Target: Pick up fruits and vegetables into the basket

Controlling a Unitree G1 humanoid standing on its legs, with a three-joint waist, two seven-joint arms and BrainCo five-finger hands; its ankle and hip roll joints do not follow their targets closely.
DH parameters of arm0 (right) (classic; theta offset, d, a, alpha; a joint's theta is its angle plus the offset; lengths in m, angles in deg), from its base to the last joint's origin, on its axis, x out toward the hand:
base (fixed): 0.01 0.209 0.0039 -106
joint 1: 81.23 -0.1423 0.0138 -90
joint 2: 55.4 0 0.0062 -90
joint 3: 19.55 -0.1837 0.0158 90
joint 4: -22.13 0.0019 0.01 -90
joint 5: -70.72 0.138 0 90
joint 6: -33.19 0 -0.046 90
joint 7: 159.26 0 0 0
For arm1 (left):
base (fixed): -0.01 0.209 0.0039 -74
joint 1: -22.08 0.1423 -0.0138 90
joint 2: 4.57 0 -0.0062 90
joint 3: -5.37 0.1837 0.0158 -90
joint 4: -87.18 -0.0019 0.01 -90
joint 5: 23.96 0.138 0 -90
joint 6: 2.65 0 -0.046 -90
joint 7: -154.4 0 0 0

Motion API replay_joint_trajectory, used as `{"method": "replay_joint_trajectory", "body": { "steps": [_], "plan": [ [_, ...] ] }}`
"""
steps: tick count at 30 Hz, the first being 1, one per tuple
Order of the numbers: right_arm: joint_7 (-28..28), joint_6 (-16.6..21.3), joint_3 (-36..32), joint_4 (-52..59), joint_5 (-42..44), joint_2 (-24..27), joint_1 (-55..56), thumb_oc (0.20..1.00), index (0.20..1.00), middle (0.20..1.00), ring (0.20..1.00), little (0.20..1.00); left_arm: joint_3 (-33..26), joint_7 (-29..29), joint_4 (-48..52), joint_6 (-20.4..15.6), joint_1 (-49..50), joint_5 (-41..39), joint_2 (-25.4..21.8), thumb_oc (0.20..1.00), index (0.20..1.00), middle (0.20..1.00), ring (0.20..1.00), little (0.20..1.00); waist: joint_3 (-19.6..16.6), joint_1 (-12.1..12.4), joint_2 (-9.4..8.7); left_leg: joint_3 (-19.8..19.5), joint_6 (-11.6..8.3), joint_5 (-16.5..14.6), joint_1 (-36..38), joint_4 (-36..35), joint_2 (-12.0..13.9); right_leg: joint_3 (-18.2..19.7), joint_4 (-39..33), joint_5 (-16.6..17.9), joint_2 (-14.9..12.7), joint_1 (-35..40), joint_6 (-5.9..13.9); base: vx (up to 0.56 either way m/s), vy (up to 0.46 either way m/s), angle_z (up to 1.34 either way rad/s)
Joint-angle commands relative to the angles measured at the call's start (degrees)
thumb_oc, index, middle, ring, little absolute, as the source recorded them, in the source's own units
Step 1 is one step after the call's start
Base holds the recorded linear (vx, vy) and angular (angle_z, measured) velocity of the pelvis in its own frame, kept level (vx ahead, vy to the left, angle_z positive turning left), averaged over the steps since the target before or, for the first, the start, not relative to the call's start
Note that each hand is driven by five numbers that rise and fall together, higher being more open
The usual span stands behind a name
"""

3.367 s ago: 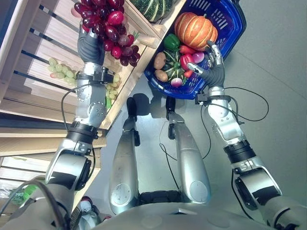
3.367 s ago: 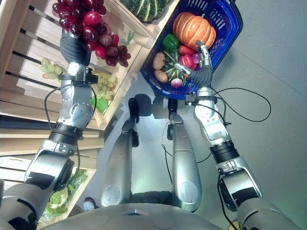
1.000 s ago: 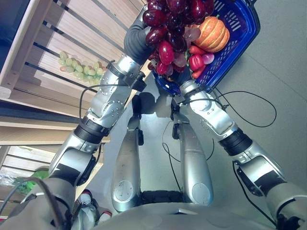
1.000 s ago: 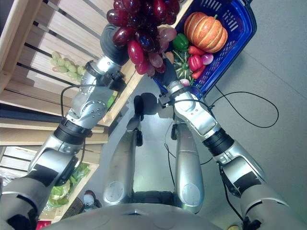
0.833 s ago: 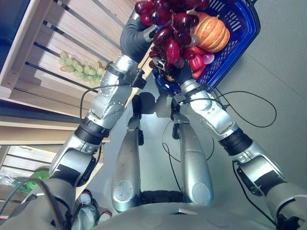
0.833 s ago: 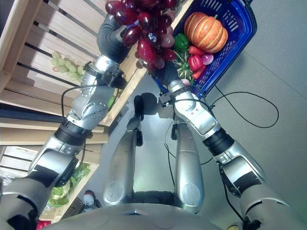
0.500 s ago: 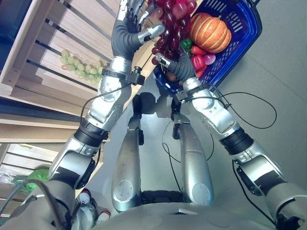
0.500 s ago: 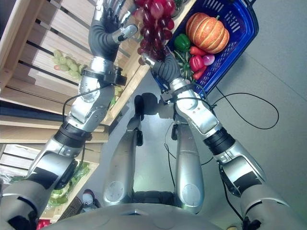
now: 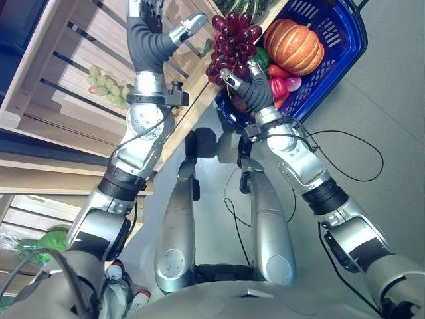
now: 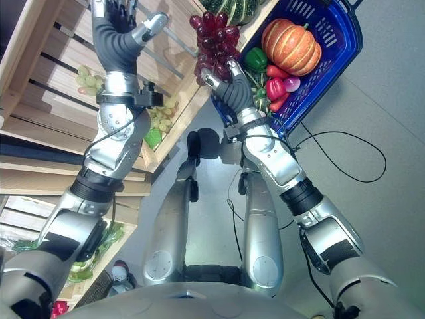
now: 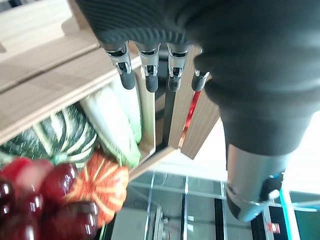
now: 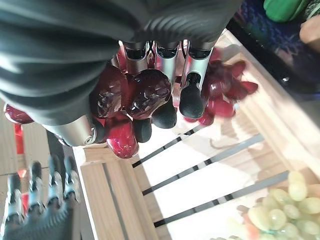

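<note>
A bunch of red grapes (image 9: 232,41) hangs over the corner of the wooden crate (image 9: 73,53), beside the blue basket (image 9: 345,40). My right hand (image 9: 251,88) is shut on it from below; its fingers (image 12: 191,95) curl round the grapes (image 12: 145,92) in the right wrist view. My left hand (image 9: 149,33) is raised over the crate to the left of the bunch, open, with its fingers (image 11: 150,75) straight and nothing in it. The basket holds an orange pumpkin (image 9: 302,46), a green pepper (image 10: 255,58), red peppers and other vegetables.
A bunch of green grapes (image 9: 106,86) lies on the crate's slats left of my left arm. A dark green striped squash (image 10: 232,8) sits at the crate's far end. More wooden shelves with greens stand at the lower left. Grey floor lies to the right.
The red grapes went from my left hand to my right hand. My left hand opened and rose over the crate; my right hand closed on the bunch.
</note>
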Motion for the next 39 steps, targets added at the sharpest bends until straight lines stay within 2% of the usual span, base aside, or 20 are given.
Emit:
{"method": "replay_joint_trajectory", "body": {
  "steps": [1, 8, 13, 15, 19, 20, 23, 25, 28, 29, 31, 33, 35, 39],
  "plan": [
    [-0.97, 6.72, -2.89, 5.32, -1.50, -1.47, 0.76, 0.200, 0.200, 0.200, 0.200, 0.200, -3.88, 4.52, -0.68, -4.11, 0.98, 4.34, 0.55, 1.000, 1.000, 1.000, 1.000, 1.000, -1.74, -1.34, 1.71, 1.32, 1.34, -6.10, -0.76, 4.66, -3.24, -4.17, -5.70, -0.40, -1.11, 5.92, 4.56, 0.00, 0.000, 0.00],
    [-3.35, 9.94, -5.14, 3.88, -2.02, -0.59, 3.54, 0.200, 0.200, 0.200, 0.200, 0.200, -5.86, 11.43, -7.92, -4.93, 3.48, 9.45, -0.70, 1.000, 1.000, 1.000, 1.000, 1.000, -1.74, -1.76, 1.80, 1.52, 1.10, -6.30, -0.64, 4.92, -3.03, -3.81, -4.95, -0.86, -1.01, 5.64, 4.56, 0.01, 0.023, 0.00],
    [-5.49, 12.37, -7.71, 0.49, -1.17, 1.34, 6.25, 0.200, 0.200, 0.200, 0.200, 0.200, -6.23, 16.92, -17.74, -3.30, 4.30, 16.01, -3.83, 1.000, 1.000, 1.000, 1.000, 1.000, -1.74, -2.60, 1.87, 2.16, 0.82, -6.57, -0.64, 5.55, -2.65, -3.33, -4.08, -1.24, -0.93, 5.23, 4.67, 0.01, 0.048, -0.03],
    [-5.97, 12.26, -8.16, -1.26, -0.81, 2.28, 6.47, 0.200, 0.200, 0.200, 0.200, 0.200, -5.95, 17.03, -20.87, -3.00, 4.04, 16.71, -4.96, 1.000, 1.000, 1.000, 1.000, 1.000, -1.74, -2.80, 1.96, 2.37, 0.71, -6.63, -0.76, 5.76, -2.53, -3.23, -3.80, -1.34, -0.98, 4.93, 4.70, 0.01, 0.046, -0.03],
    [-6.16, 10.84, -8.33, -4.46, -0.75, 3.48, 6.04, 0.200, 0.200, 0.200, 0.200, 0.200, -4.84, 17.70, -24.65, -1.36, 3.28, 18.96, -6.58, 1.000, 1.000, 1.000, 1.000, 1.000, -1.74, -2.95, 2.13, 2.52, 0.50, -6.69, -0.82, 5.96, -2.40, -3.06, -3.59, -1.40, -1.05, 4.71, 4.70, 0.00, 0.038, -0.04],
    [-6.25, 8.91, -7.61, -9.04, -0.74, 5.39, 4.87, 0.200, 0.200, 0.200, 0.200, 0.200, -3.02, 18.21, -28.77, 0.30, 2.55, 21.24, -8.29, 1.000, 1.000, 1.000, 1.000, 1.000, -1.74, -2.91, 2.48, 2.61, 0.32, -6.67, -0.70, 5.91, -2.34, -2.98, -3.49, -1.47, -1.11, 4.62, 4.72, 0.01, 0.041, -0.07],
    [-6.23, 5.96, -6.63, -13.52, -0.66, 7.24, 3.03, 0.200, 0.200, 0.200, 0.200, 0.200, -1.21, 18.30, -31.81, 2.16, 1.79, 23.38, -9.62, 1.000, 1.000, 1.000, 1.000, 1.000, -1.74, -2.72, 2.91, 2.68, 0.15, -6.56, -0.54, 5.80, -2.37, -3.05, -3.55, -1.46, -1.21, 4.61, 4.72, 0.00, 0.044, -0.08],
    [-5.63, 3.99, -4.55, -20.76, 0.46, 9.63, -1.03, 0.200, 0.200, 0.200, 0.200, 0.200, 1.35, 17.23, -35.41, 4.62, 0.00, 25.41, -11.17, 1.000, 1.000, 1.000, 1.000, 1.000, -1.74, -2.25, 3.47, 2.75, 0.02, -6.38, -0.70, 5.91, -2.36, -3.34, -3.37, -1.41, -1.41, 4.32, 4.63, 0.00, 0.000, 0.00],
    [-5.12, 3.17, -2.78, -26.88, 0.93, 10.52, -4.69, 0.200, 0.200, 0.200, 0.200, 0.200, 3.76, 15.98, -38.84, 5.99, -2.03, 27.77, -11.98, 1.000, 1.000, 1.000, 1.000, 1.000, -1.74, -1.83, 3.89, 2.68, -0.13, -6.26, -0.95, 6.12, -2.41, -3.57, -3.20, -1.40, -1.55, 4.12, 4.60, 0.00, 0.000, 0.00],
    [-4.39, 1.64, -1.41, -31.41, 1.47, 11.12, -8.07, 0.200, 0.200, 0.200, 0.200, 0.200, 5.59, 14.91, -41.29, 7.46, -3.76, 29.91, -12.33, 1.000, 1.000, 1.000, 1.000, 1.000, -1.74, -1.47, 4.35, 2.66, -0.19, -6.15, -1.15, 6.24, -2.45, -3.75, -2.98, -1.42, -1.66, 3.86, 4.55, 0.00, 0.000, 0.00],
    [-4.20, 1.31, -1.09, -32.33, 1.71, 11.25, -8.80, 0.200, 0.200, 0.200, 0.200, 0.200, 6.03, 14.67, -41.79, 7.71, -4.16, 29.97, -12.45, 1.000, 1.000, 1.000, 1.000, 1.000, -1.74, -1.39, 4.45, 2.67, -0.21, -6.11, -1.21, 6.24, -2.45, -3.81, -2.96, -1.41, -1.69, 3.80, 4.54, 0.00, 0.000, 0.00],
    [-2.27, -0.45, 0.70, -41.34, 1.34, 11.39, -15.31, 0.200, 0.200, 0.200, 0.200, 0.200, 9.49, 11.88, -46.64, 9.74, -7.92, 32.55, -13.08, 1.000, 1.000, 1.000, 1.000, 1.000, -1.74, -0.88, 5.39, 2.82, -0.28, -5.87, -1.47, 6.25, -2.54, -4.01, -2.72, -1.53, -1.86, 3.31, 4.48, -0.02, 0.034, 0.03],
    [-1.09, -1.94, 1.55, -45.01, 0.10, 11.35, -18.10, 0.200, 0.200, 0.200, 0.200, 0.200, 11.52, 9.92, -48.68, 10.72, -9.73, 33.48, -13.58, 1.000, 1.000, 1.000, 1.000, 1.000, -1.74, -0.72, 5.92, 2.91, -0.29, -5.70, -1.64, 6.33, -2.63, -4.06, -2.52, -1.49, -1.97, 2.97, 4.45, -0.01, 0.037, 0.05],
    [0.20, -4.15, 3.17, -49.44, -1.83, 11.11, -21.74, 0.200, 0.200, 0.200, 0.200, 0.200, 14.58, 7.15, -51.76, 12.06, -11.86, 37.66, -14.14, 1.000, 1.000, 1.000, 1.000, 1.000, -1.74, -0.56, 6.68, 3.18, -0.23, -5.56, -2.02, 6.55, -2.76, -4.03, -2.32, -1.48, -2.04, 2.41, 4.34, 0.00, 0.029, 0.02]
  ]
}}
